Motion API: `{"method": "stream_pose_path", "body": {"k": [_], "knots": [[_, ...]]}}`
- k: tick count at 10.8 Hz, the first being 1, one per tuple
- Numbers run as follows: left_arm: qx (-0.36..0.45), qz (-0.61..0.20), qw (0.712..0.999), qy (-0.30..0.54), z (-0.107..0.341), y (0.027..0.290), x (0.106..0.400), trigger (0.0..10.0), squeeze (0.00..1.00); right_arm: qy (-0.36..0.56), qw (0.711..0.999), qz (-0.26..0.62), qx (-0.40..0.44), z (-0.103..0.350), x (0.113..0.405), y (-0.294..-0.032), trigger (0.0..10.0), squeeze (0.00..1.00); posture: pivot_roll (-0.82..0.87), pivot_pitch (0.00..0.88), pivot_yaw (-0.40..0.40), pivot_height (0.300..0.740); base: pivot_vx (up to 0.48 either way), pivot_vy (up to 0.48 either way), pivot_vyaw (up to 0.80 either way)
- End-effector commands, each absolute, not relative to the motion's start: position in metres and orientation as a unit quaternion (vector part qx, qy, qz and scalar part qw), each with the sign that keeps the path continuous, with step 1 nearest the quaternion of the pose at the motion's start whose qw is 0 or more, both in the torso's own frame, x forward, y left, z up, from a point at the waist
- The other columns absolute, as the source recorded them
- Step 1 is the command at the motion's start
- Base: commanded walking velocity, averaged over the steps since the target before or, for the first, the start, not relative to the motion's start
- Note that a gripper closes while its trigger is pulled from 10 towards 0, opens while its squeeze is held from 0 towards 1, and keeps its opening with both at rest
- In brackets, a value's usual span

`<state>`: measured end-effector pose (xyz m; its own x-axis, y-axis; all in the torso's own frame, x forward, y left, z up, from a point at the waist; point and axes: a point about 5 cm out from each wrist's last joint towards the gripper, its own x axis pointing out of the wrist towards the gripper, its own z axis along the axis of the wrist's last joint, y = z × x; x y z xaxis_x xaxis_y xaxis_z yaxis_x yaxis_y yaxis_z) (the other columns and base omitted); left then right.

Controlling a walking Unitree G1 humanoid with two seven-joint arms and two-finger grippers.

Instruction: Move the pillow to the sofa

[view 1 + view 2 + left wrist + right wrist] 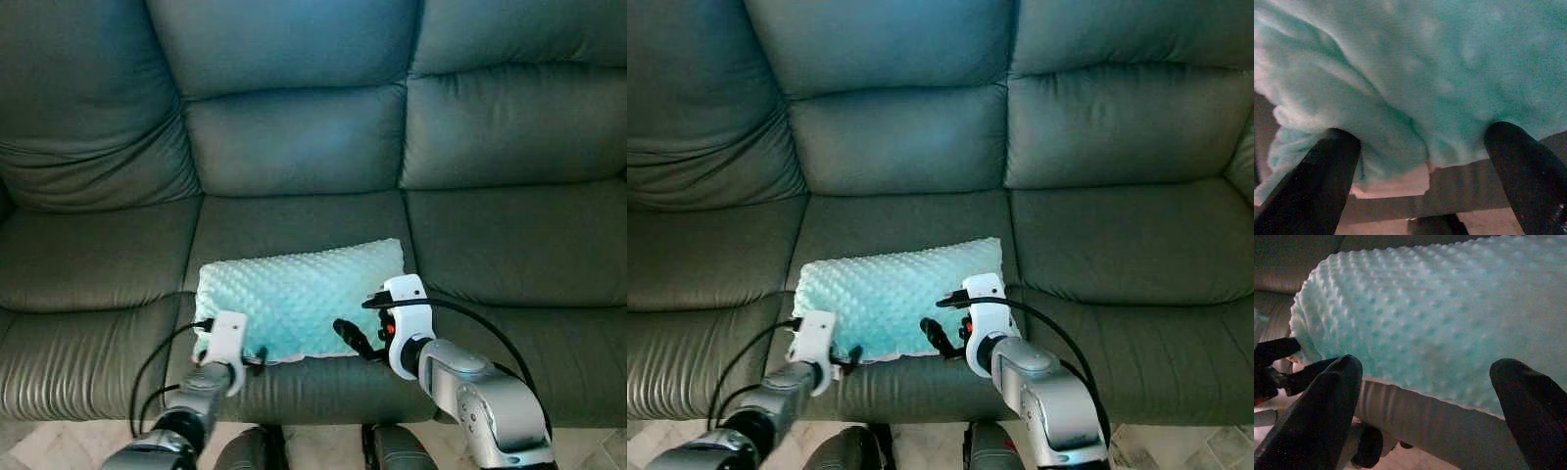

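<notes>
A dark green leather sofa (294,147) spans the head view; the mint dotted pillow (294,294) lies flat on its middle seat, long axis running left-right. In the left wrist view, the left gripper (1420,161) gapes wide at the pillow's edge. In the right wrist view, the right gripper (1425,396) is spread wide beside the pillow's front edge.

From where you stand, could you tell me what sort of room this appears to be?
Probably a home living room: a dark leather sofa with a mint dotted pillow on its middle seat, and pale tiled floor below.
</notes>
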<state>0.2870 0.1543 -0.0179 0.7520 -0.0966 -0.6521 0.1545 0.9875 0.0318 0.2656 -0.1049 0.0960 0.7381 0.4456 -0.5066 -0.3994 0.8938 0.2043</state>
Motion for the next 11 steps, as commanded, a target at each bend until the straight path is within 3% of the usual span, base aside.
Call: {"method": "stream_pose_path", "body": {"k": [1,6,9,11], "knots": [[0.038,-0.059,0.932,0.356,-0.024,0.164,0.279,10.0,0.0,0.294,0.926,0.232,0.042,0.089,0.263,-0.101,10.0,0.0,-0.29,0.281,0.116,0.74,0.0,0.0,0.0],[0.026,-0.046,0.941,0.333,-0.024,0.209,0.246,10.0,0.0,0.288,0.921,0.262,0.034,0.082,0.277,-0.088,10.0,0.0,-0.23,0.173,0.115,0.74,0.0,0.0,0.0],[0.013,-0.01,0.981,0.193,0.026,0.209,0.248,10.0,0.0,0.247,0.934,0.259,0.018,0.084,0.287,-0.089,10.0,0.0,-0.21,0.093,0.113,0.74,0.0,0.0,0.0],[-0.028,0.042,0.993,0.107,0.053,0.208,0.243,10.0,0.0,0.203,0.947,0.25,-0.005,0.082,0.291,-0.097,10.0,0.0,-0.2,0.043,0.104,0.74,0.0,0.0,0.0]]}}
